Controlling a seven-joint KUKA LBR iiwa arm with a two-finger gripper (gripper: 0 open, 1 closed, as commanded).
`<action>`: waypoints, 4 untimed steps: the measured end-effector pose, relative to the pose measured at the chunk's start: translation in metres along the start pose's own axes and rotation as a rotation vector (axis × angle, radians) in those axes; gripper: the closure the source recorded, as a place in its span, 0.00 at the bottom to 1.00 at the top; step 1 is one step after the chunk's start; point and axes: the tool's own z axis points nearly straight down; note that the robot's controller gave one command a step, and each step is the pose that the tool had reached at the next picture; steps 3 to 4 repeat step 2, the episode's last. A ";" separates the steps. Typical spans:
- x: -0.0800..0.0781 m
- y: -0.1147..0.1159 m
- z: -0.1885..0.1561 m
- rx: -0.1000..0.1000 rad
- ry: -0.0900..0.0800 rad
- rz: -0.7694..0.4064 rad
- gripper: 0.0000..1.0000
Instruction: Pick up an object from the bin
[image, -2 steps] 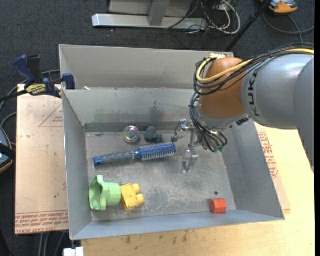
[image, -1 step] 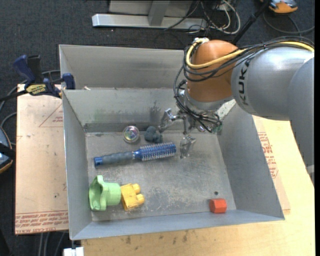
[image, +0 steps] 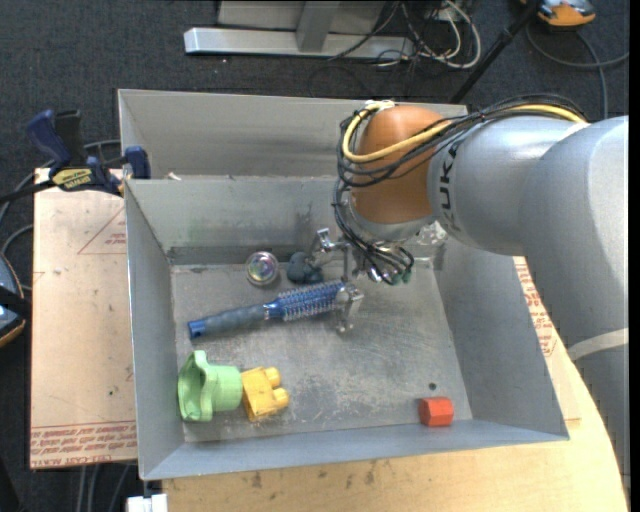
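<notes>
Dark carpet strewn with cables surrounds the grey metal bin (image: 150, 330), and from where I stand the arm comes in from the right and dips toward the middle of the bin floor. Its gripper (image: 347, 308) is low, right at the bristled end of a blue hairbrush (image: 270, 310) that lies slantwise across the floor with its handle running off to the left. Whether the gripper is spread or closed I cannot tell; its metal parts blur together at the brush tip, and I see nothing clearly held.

Just behind the brush, near the back wall, sit a small shiny round cap (image: 263, 267) and a dark grey lump (image: 303, 268). A green plastic piece (image: 205, 388) and a yellow block (image: 263, 392) touch each other at the front left, and a red cube (image: 436, 411) rests alone at the front right, well apart from the gripper.

To my eye this is the approach-and-grasp step, with no lift made yet. Next it would need to close squarely across the brush head, which is narrow and bristly and may slip, then rise straight up, clear of the bin walls.
</notes>
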 end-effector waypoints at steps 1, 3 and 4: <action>-0.002 0.000 -0.002 0.000 -0.009 0.001 1.00; 0.013 -0.002 -0.148 0.001 -0.006 -0.074 1.00; 0.013 -0.002 -0.148 0.001 -0.006 -0.074 1.00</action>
